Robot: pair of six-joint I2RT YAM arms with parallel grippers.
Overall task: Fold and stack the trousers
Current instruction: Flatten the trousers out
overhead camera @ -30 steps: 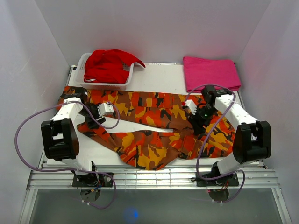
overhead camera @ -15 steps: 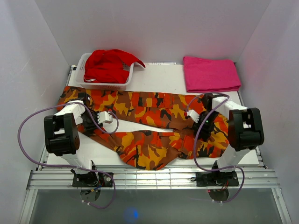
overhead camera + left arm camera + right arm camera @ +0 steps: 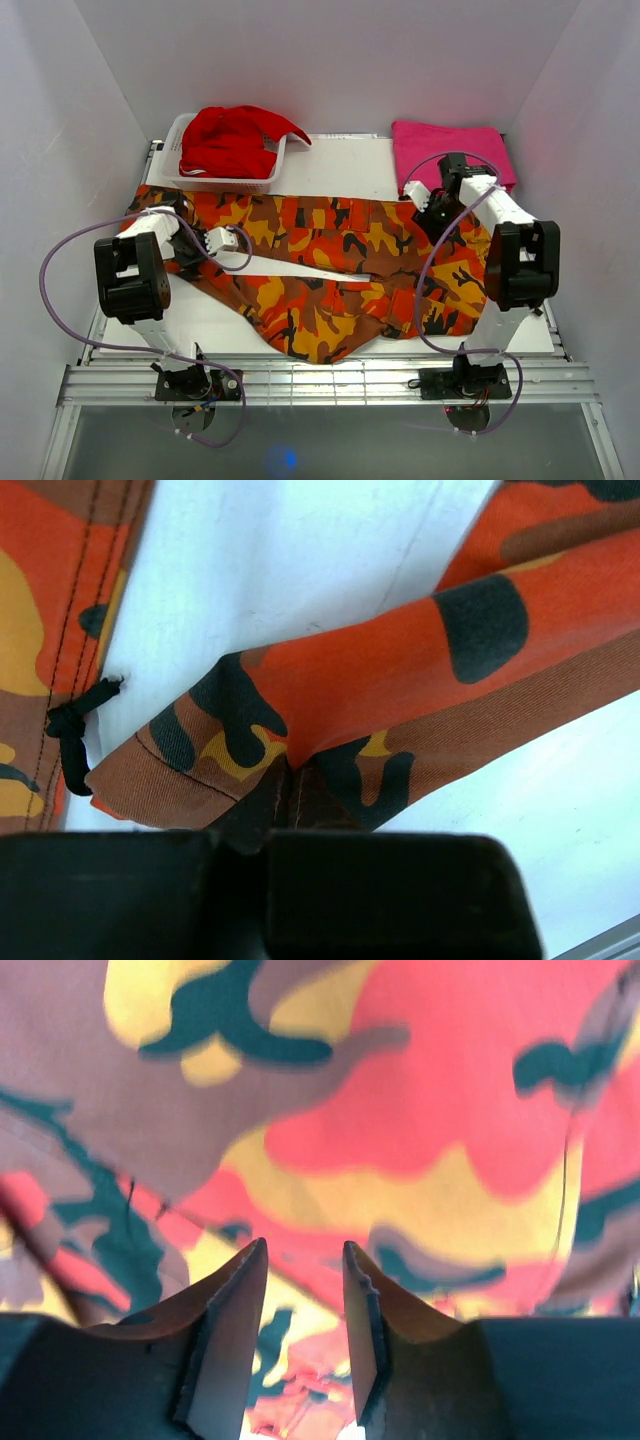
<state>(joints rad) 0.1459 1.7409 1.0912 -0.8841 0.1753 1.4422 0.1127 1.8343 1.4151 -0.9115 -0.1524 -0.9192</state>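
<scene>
The camouflage trousers (image 3: 320,250) lie spread across the white table, waist to the right and both legs running left. My left gripper (image 3: 205,246) is at the left end of the near leg. In the left wrist view my left gripper (image 3: 265,832) is shut on the leg's hem, with the trousers (image 3: 400,670) bunched up just ahead of it. My right gripper (image 3: 430,212) hangs over the far right corner of the waist. Seen from the right wrist, the right gripper (image 3: 305,1260) has its jaws apart over the trousers (image 3: 420,1130), which look blurred and close, and nothing is pinched between them.
A white basket (image 3: 172,150) holding a plain red garment (image 3: 232,140) stands at the back left. A folded pink cloth (image 3: 452,155) lies at the back right, just beyond my right arm. White walls close in both sides, and a metal rail (image 3: 330,380) runs along the near edge.
My left gripper has shut on the hem of the near leg. My right gripper has moved away from me toward the pink cloth, and its jaws have narrowed.
</scene>
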